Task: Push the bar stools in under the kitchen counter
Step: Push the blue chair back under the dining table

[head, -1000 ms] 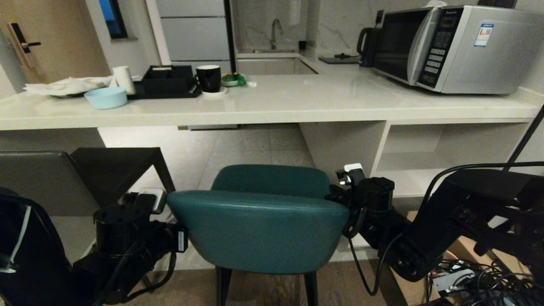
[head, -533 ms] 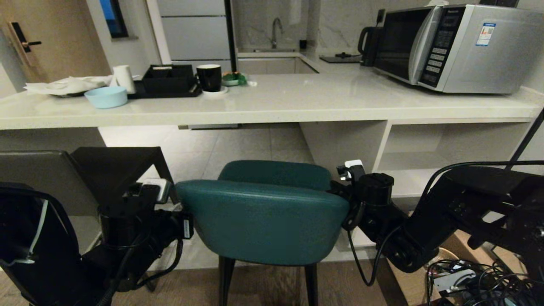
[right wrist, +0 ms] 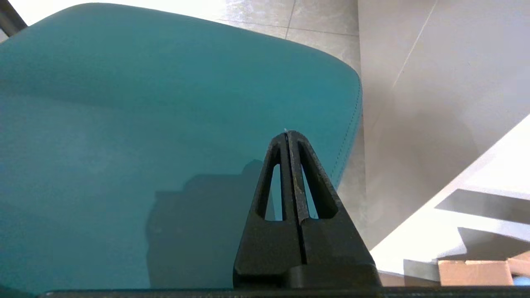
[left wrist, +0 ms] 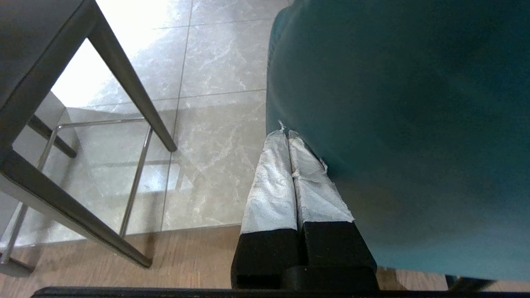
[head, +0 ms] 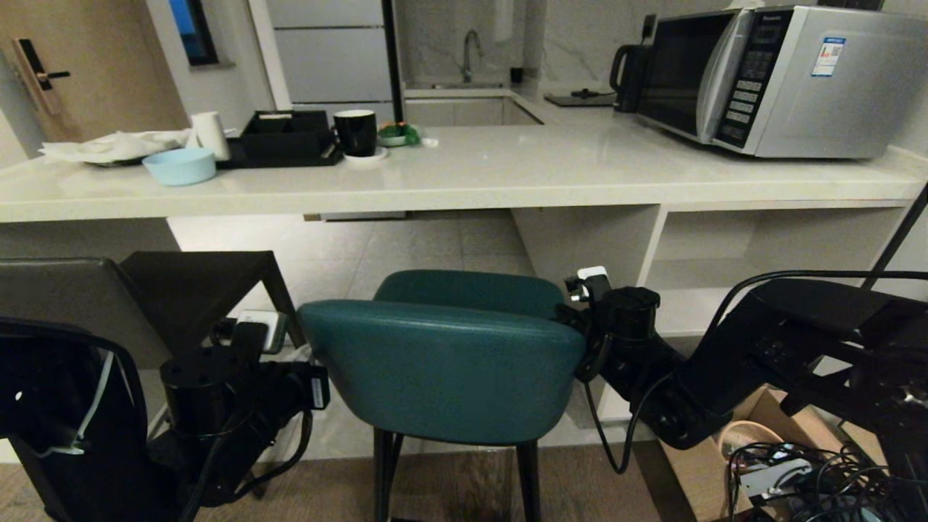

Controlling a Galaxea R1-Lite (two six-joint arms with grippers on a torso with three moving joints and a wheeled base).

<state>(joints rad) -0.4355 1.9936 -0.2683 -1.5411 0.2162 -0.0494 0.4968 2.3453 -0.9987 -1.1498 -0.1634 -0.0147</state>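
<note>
fingers of the left gripper and right gripper are pressed together, holding nothing, so each tip can shove one side of the teal stool toward the kitchen counter just ahead.

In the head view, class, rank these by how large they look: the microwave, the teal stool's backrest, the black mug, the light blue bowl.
1. Teal stool's backrest, though its nearness to the camera enlarges it.
2. Microwave, close to it in apparent size.
3. Light blue bowl.
4. Black mug, too similar to the bowl to separate firmly.
</note>
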